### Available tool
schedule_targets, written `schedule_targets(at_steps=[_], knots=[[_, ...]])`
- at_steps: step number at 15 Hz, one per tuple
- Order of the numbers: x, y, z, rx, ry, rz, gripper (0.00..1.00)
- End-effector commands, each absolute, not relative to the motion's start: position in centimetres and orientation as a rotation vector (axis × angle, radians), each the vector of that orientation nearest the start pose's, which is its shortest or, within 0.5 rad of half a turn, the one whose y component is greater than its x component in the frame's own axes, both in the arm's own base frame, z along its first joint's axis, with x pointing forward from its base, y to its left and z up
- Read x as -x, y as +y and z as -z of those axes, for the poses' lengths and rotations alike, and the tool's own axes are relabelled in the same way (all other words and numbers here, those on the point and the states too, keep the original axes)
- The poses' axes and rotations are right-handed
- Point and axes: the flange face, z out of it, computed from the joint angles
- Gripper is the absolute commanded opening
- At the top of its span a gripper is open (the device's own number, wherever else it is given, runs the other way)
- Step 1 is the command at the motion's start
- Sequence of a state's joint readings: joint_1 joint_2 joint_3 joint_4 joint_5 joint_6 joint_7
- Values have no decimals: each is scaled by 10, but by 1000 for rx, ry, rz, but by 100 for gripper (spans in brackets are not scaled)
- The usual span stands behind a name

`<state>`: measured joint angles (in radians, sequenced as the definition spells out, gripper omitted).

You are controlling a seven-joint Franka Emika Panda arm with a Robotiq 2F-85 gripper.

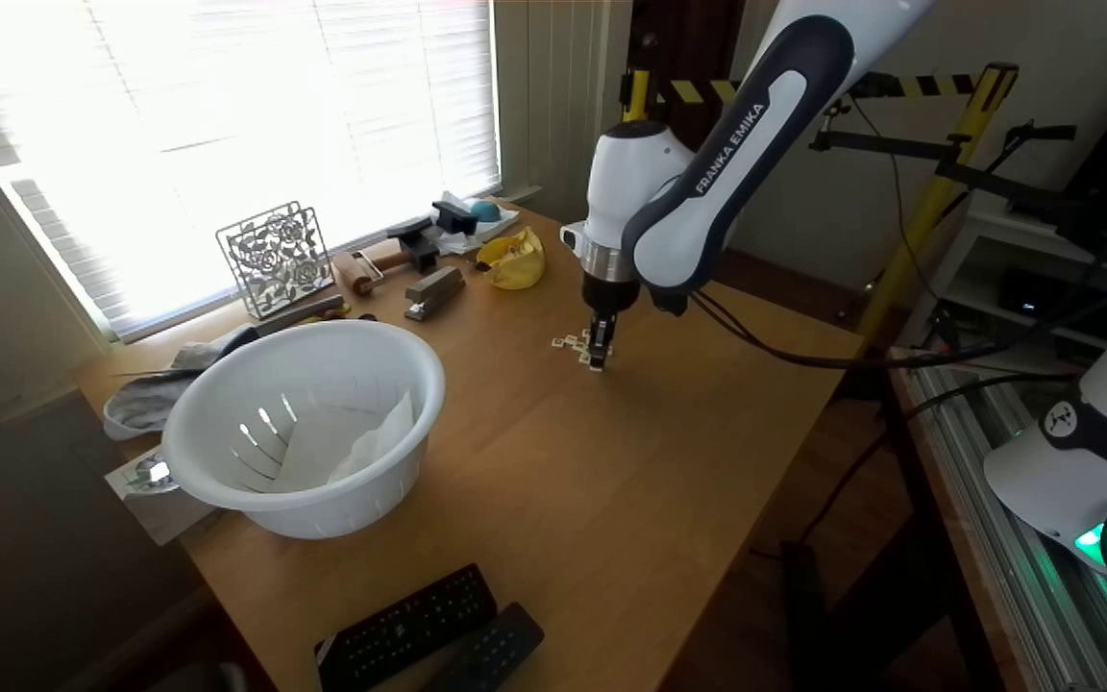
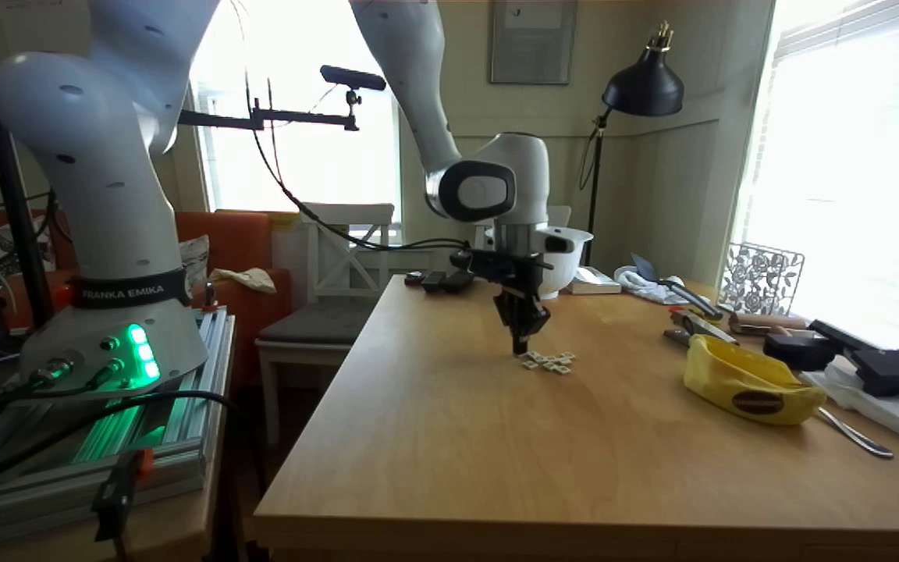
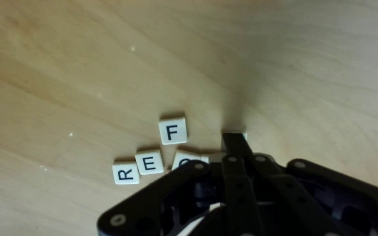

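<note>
In an exterior view: hand points down at a group of letter tiles on the counter. White colander at left; 2 black remotes at the near end; yellow pouch far and left of the tiles.

In an exterior view: fingertips low, just beside the tiles, which lie to their right; pouch well apart, farther right.

Wrist view: 2 fingers drawn together, gap narrow. F tile left of the tips; E tile and R tile farther left and nearer, side by side. Mostly covered tile at the tips; contact: cannot tell.
</note>
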<state>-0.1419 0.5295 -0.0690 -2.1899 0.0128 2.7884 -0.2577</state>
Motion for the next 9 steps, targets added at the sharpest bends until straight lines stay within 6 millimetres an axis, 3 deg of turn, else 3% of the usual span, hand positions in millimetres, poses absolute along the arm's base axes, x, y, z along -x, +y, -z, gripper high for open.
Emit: schedule_targets(at_steps=[1,9], knots=[[-540,-103,-123,3185,-105,6,0],[-540,-101,-134,3185,-125,29,0]])
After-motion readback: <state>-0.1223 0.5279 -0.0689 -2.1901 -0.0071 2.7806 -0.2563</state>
